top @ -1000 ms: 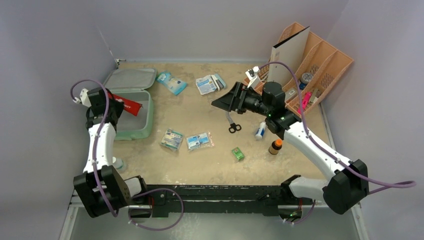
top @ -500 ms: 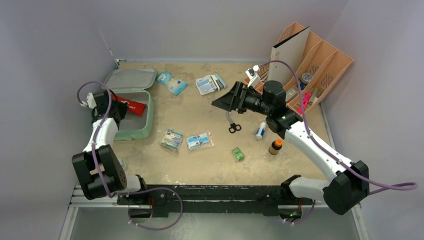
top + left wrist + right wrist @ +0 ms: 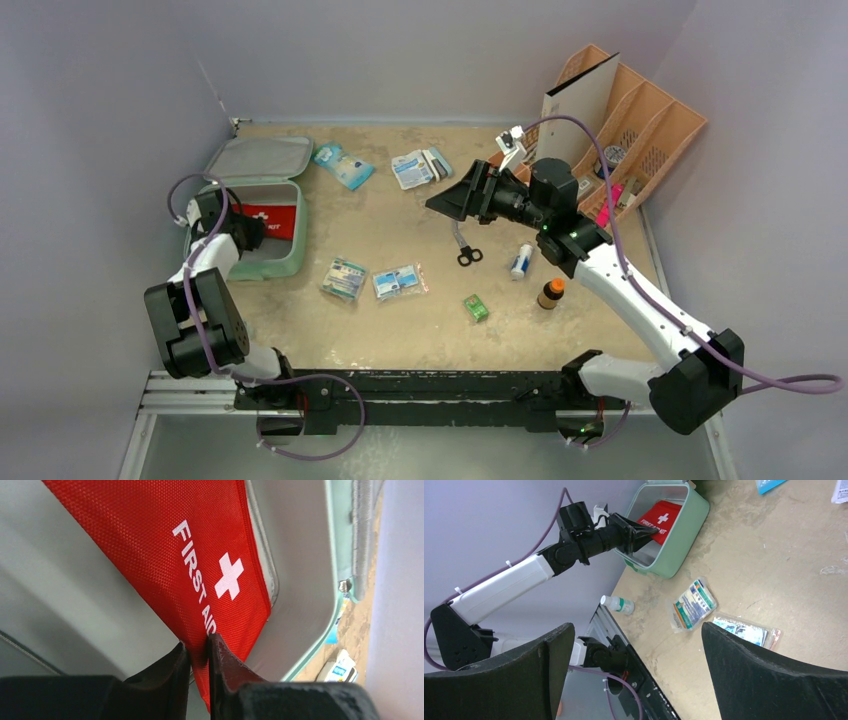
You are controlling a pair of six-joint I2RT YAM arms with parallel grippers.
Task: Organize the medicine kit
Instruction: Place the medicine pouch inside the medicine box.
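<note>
Presently, the mint-green medicine kit (image 3: pixel 291 262) sits open at the table's (image 3: pixel 400 330) far-left corner, lid back. Left gripper (image 3: pixel 200 661): inside the case, fingers narrow, nipping the edge of the red first-aid pouch (image 3: pixel 190 555) lying within. Right gripper (image 3: pixel 450 196): spread wide, empty, above scissors (image 3: pixel 467 254) mid-table.
</note>
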